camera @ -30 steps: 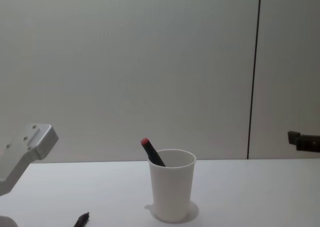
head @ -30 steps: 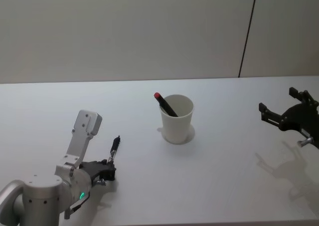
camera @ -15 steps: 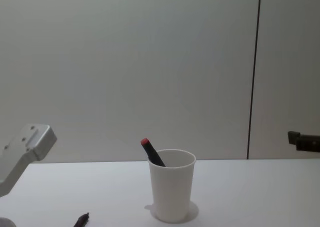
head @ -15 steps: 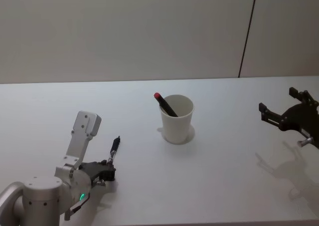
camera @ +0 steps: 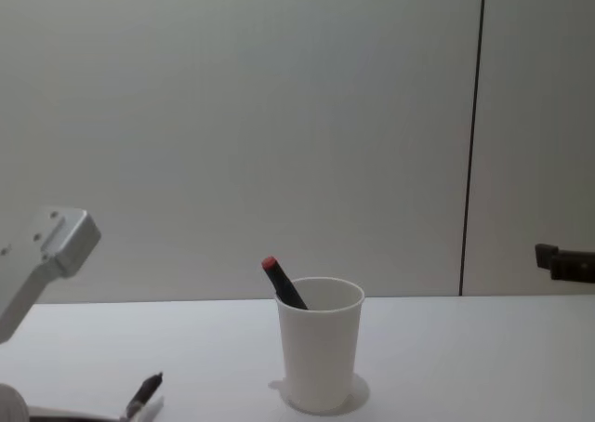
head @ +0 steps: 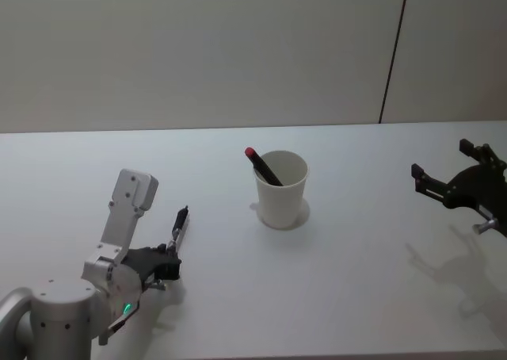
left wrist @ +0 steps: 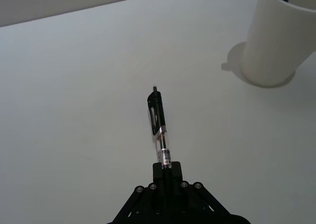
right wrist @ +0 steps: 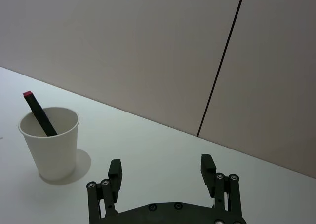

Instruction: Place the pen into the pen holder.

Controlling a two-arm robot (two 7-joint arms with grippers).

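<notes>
Your cup (head: 280, 192) stands centred on the table (head: 356, 296), a marker (head: 260, 163) in it, the pen (head: 179, 227) in the left gripper (head: 170, 253) left of it.

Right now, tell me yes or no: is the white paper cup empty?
No, a black pen with a red end leans inside the white paper cup, poking above its rim.

We take this for a bare lab: plain grey wall panels (head: 198, 51) across the top, white table (head: 356, 304) below.
</notes>
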